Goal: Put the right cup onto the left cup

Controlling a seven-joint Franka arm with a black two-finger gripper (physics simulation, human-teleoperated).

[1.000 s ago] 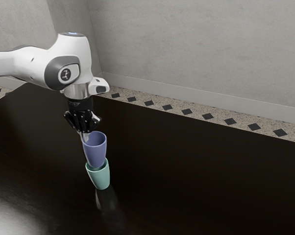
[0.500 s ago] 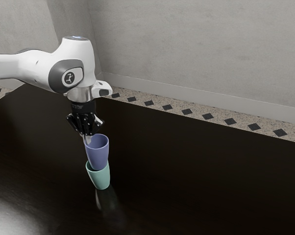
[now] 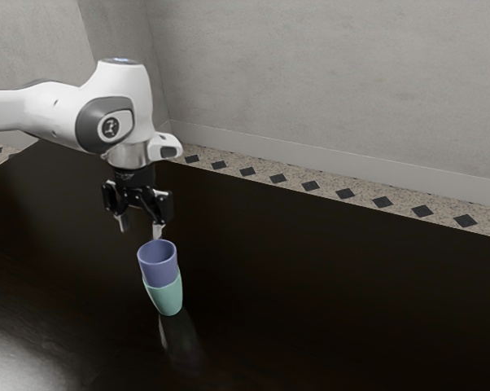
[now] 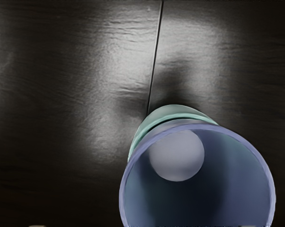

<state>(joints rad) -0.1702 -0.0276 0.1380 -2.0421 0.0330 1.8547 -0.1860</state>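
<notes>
My gripper (image 3: 140,229) hangs just above the cups in the exterior view, its two fingers spread apart with nothing between them. Below it the blue-purple cup (image 3: 159,271) sits upright, its lower part inside the green cup (image 3: 167,296), which stands on the dark table. In the wrist view the blue-purple cup (image 4: 176,156) opens toward the camera, and the rim of the green cup (image 4: 173,113) curves around it on one side. The green cup's inside is hidden by the upper cup.
The dark tabletop (image 3: 326,293) spreads around the cups, with its far edge near a patterned floor strip (image 3: 310,186) and a grey wall (image 3: 334,81). A thin seam (image 4: 155,56) crosses the table in the wrist view.
The fingers have opened and let go of the blue-purple cup, which has dropped deeper into the green cup. My hand has shifted slightly toward the exterior view's left since half a second ago.
</notes>
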